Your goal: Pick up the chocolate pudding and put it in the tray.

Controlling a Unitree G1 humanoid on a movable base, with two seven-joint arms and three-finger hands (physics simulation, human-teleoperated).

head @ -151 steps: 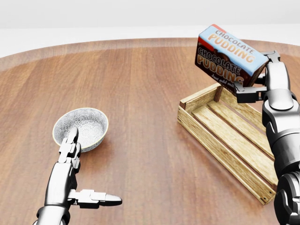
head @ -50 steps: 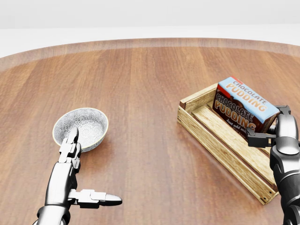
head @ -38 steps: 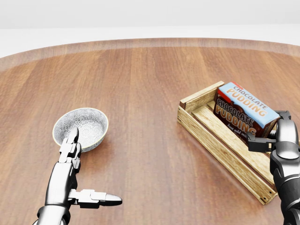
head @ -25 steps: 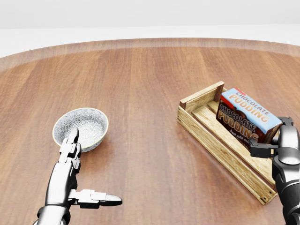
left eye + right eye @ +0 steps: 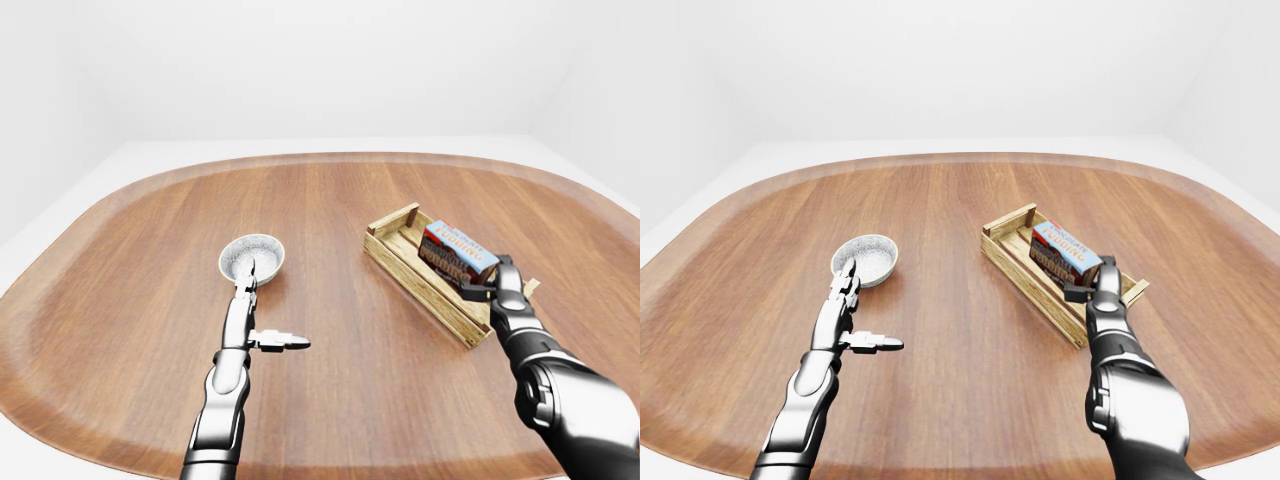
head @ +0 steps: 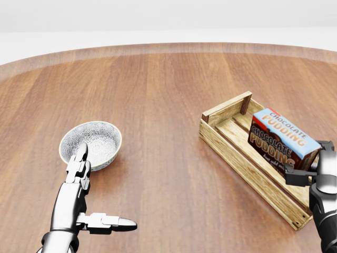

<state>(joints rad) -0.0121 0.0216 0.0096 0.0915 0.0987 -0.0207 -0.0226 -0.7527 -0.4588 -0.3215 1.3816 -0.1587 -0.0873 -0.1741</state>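
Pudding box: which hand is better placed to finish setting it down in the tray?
The right hand. Its fingers already close round the pudding box, which is held tilted over the tray. The left hand is open, far across the table beside the bowl.

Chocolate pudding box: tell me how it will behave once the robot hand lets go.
The chocolate pudding box looks stiff, flat-sided cardboard, so it probably won't roll. It is held tilted over the wooden tray, so it may tip flat. The right robot hand grips one end; likely light.
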